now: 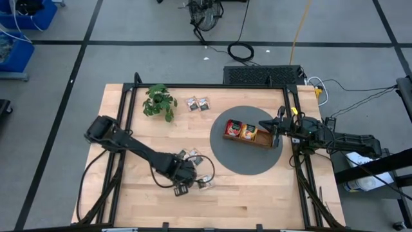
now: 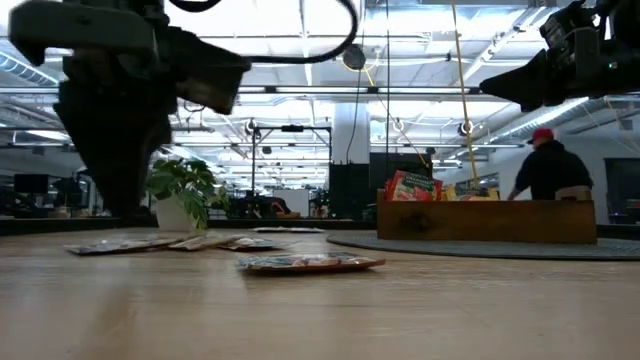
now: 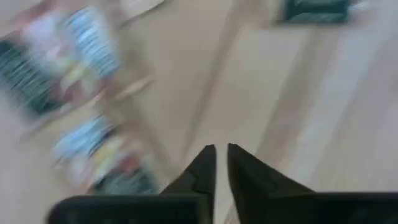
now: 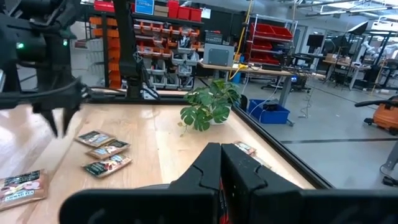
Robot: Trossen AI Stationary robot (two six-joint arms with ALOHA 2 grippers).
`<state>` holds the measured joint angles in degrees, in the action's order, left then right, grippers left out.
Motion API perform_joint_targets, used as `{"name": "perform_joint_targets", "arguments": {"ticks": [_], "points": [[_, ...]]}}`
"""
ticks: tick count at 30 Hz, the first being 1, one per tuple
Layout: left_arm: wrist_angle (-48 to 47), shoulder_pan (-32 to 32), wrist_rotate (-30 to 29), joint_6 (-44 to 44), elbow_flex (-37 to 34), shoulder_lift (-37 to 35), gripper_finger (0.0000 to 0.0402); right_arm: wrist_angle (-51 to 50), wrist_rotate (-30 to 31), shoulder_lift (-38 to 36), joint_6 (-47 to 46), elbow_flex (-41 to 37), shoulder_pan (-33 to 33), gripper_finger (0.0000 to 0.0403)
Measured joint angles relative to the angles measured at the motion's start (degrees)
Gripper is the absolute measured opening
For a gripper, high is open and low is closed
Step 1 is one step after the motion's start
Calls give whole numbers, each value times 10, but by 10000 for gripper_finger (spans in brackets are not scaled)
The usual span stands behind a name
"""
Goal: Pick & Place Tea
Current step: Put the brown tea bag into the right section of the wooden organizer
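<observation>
Tea sachets (image 3: 93,149) blurred – left claw (image 3: 221,155) nr them, tips barely apart.

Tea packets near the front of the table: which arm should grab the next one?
Probably the left. The left gripper hangs right over the loose tea packets, holding nothing. The right gripper waits shut by the tray, far across the table.

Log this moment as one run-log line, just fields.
left gripper: above loose tea sachets, nothing held | right gripper: shut, empty, by wooden tray | tray: some sachets inside
</observation>
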<state>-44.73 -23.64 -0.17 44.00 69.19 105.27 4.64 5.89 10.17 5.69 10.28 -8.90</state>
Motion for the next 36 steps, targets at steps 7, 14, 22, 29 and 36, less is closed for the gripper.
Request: {"name": "perform_joint_targets", "arguments": {"ticks": [7,14,22,29,36], "points": [[-133,19,-29,169,7,-10,172,-2,0,0,1,0,0,0],[-108,34,-34,228,-22,-11,284,-4,0,0,1,0,0,0],[-45,38,-34,226,-77,-13,336,-6,0,0,1,0,0,0],[21,38,-27,246,-127,-17,327,-6,0,0,1,0,0,0],[55,37,-27,191,-127,-15,262,-6,0,0,1,0,0,0]]}}
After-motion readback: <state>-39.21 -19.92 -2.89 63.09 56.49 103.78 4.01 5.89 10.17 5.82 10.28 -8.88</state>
